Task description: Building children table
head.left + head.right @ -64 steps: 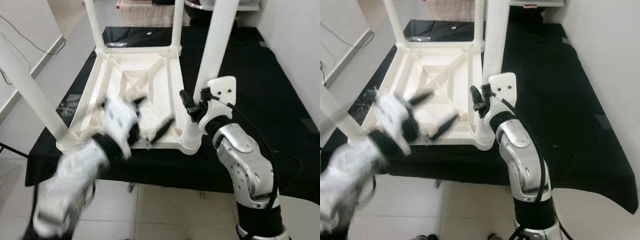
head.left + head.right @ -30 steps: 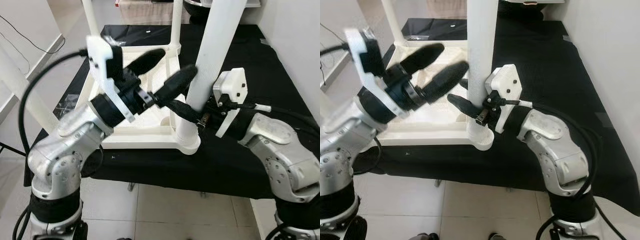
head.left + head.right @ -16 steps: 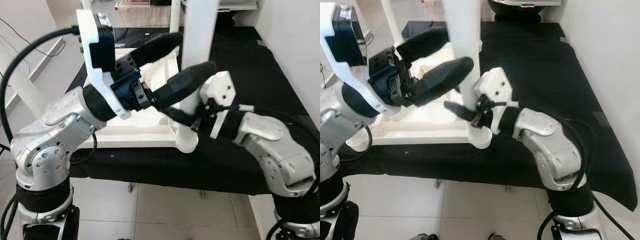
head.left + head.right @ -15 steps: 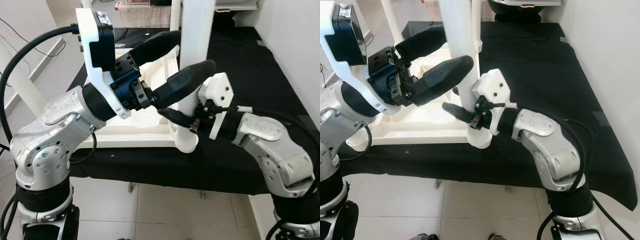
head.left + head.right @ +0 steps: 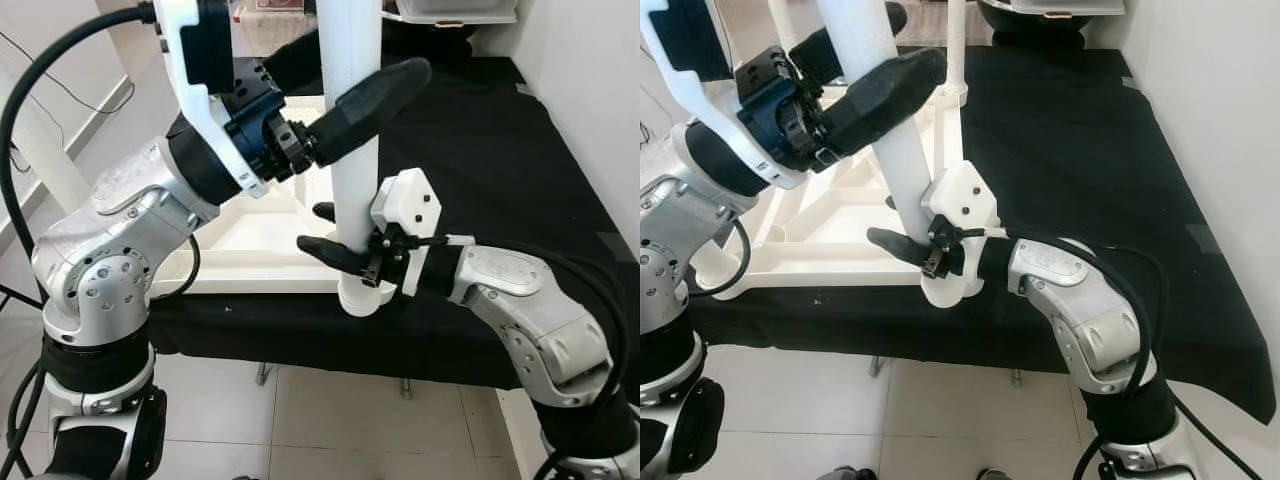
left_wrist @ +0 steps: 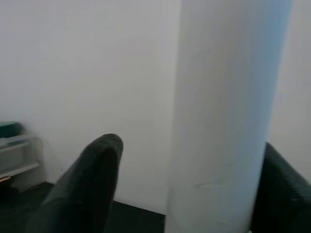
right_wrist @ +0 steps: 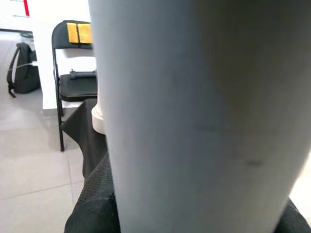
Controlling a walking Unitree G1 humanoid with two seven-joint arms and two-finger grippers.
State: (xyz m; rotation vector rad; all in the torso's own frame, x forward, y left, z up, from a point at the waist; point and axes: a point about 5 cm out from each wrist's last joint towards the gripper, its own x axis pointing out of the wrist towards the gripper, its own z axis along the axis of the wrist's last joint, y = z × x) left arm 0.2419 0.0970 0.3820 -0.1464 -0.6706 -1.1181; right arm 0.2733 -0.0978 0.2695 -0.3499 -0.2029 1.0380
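A white children's table point(image 5: 255, 235) lies upside down on a black-clothed table point(image 5: 480, 130). Its near right leg point(image 5: 352, 170) is out of the corner socket point(image 5: 360, 295). My left gripper point(image 5: 365, 55) is high on that leg and open. It straddles the leg, with one finger point(image 5: 370, 95) in front and the other behind. In the left wrist view the leg point(image 6: 223, 116) sits between the fingers with a gap on one side. My right gripper point(image 5: 312, 228) is shut on the same leg low down, just above its free lower end.
Another white leg point(image 5: 40, 150) slants up at the left, and a thin one point(image 5: 955, 40) stands at the far corner. A white wall point(image 5: 600, 100) runs along the right. Tiled floor point(image 5: 300, 420) lies below the table's front edge.
My left arm swung up from over the tabletop and its open fingers now straddle the near right leg high up. My right gripper has stayed on the leg, which is now out of the socket.
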